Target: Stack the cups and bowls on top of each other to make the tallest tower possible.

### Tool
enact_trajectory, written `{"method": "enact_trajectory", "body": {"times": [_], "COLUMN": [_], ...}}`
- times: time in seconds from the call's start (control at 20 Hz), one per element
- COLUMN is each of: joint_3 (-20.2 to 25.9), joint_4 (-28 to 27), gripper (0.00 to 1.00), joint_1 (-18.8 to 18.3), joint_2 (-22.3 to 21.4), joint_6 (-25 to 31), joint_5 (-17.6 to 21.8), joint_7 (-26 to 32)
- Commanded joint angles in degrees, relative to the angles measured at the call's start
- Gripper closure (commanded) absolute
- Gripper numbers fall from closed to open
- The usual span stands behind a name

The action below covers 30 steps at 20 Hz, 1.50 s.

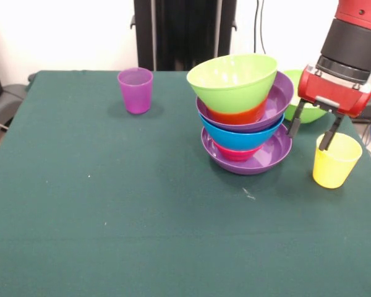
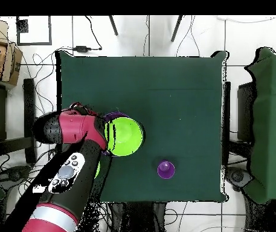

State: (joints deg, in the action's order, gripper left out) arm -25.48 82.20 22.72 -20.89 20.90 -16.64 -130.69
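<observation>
I've got the gripper (image 1: 312, 133) open and empty, one finger hanging just above the near rim of the yellow cup (image 1: 336, 161), the other out toward the tower (image 1: 244, 117). That pile sits right beside the tool: wide purple bowl (image 1: 247, 158) at the base, then red-pink, blue, another purple, orange, and a lime green bowl (image 1: 232, 79) on top, leaning a little. A second green bowl (image 1: 309, 113) peeks out behind the gripper. The purple cup (image 1: 135, 90) stands well away across the table (image 1: 111, 216).

The yellow cup looks light, stiff and glossy, likely slippery, so I'd pinch its wall at the rim, one finger inside. Any knock could topple that tilted stack.
</observation>
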Motion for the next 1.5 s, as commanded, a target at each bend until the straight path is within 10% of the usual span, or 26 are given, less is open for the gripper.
{"method": "enact_trajectory", "body": {"times": [0.05, 1.5], "joint_3": [5.1, 3.2], "joint_4": [5.2, 5.4], "gripper": [0.00, 0.00], "joint_1": [0.7, 4.3], "joint_2": [0.2, 2.2], "joint_6": [-3.1, -3.3], "joint_5": [-2.1, -7.0], "joint_7": [-12.0, -13.3]}}
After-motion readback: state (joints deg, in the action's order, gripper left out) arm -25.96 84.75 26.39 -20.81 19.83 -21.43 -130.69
